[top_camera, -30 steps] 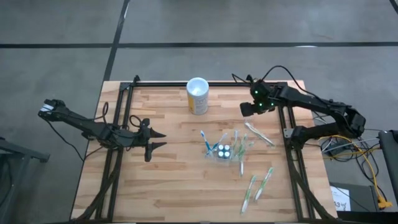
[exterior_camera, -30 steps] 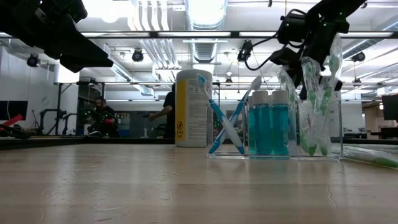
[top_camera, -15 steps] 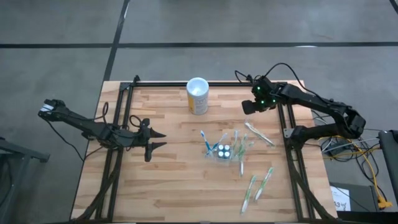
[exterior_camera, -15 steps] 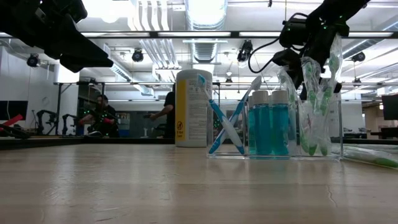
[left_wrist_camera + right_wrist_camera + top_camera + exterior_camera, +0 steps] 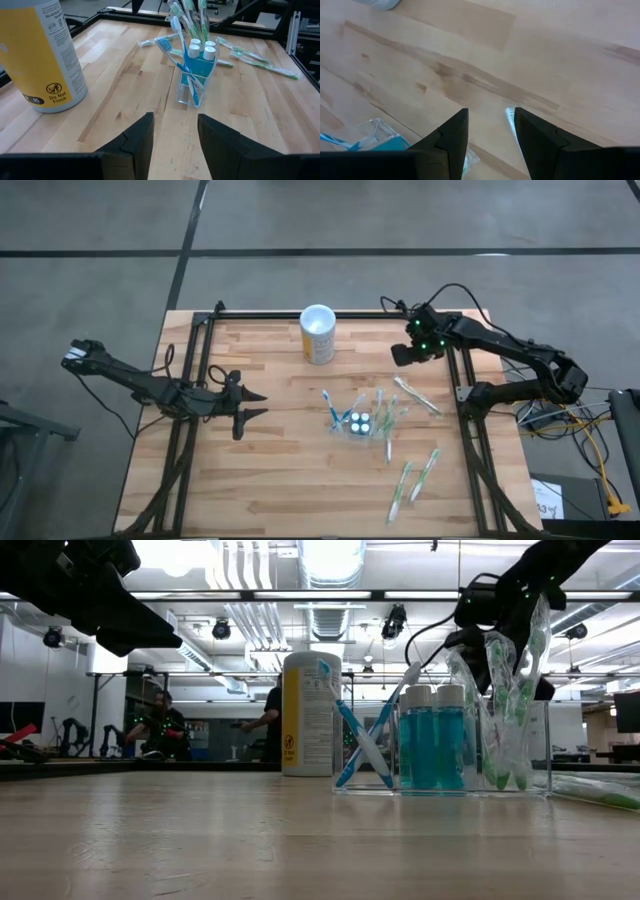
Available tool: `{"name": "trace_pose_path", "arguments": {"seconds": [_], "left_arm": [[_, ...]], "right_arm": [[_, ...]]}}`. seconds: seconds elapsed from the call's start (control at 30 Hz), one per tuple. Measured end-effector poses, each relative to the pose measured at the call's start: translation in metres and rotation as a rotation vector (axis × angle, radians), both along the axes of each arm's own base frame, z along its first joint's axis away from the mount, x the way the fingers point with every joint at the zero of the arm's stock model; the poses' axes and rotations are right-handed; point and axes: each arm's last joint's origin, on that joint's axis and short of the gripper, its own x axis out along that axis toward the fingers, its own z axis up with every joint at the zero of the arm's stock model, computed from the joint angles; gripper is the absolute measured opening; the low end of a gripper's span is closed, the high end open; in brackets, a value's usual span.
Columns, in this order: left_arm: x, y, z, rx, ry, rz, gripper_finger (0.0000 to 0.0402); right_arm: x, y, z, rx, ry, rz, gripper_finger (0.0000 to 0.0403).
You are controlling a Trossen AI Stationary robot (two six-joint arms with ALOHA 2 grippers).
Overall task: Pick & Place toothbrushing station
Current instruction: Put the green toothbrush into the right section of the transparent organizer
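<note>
Two grippers flank the toothbrushing station point(image 5: 362, 423) at mid-table.
The right gripper point(image 5: 399, 355), fingers apart and empty, hovers nearer, at its far right; the left gripper point(image 5: 252, 404) waits spread, farther left.

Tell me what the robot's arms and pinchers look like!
Both arms are thin, dark and jointed, like black sticks. The left gripper ends in two pointed black fingers. The right gripper has small green lights glowing near it and black cables looping off the arm. Its fingers are dark and wedge-shaped too.
</note>
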Motion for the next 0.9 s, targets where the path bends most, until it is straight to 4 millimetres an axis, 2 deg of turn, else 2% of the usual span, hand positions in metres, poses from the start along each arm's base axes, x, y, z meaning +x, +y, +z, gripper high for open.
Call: {"name": "trace_pose_path", "arguments": {"seconds": [0.33,0.67,0.9], "left_arm": [[0.000,0.000,0.000,0.000,0.000,0.000,0.0157],[0.000,0.000,0.000,0.000,0.000,0.000,0.0157],[0.000,0.000,0.000,0.000,0.000,0.000,0.0157]], "right_arm": [[0.003,-0.002,-0.007,-0.003,-0.013,-0.006,0.0153],[0.022,-0.015,-0.040,0.100,0.016,0.033,0.0162],[0.028,-0.020,-0.051,0.109,0.028,0.034,0.0161]]}}
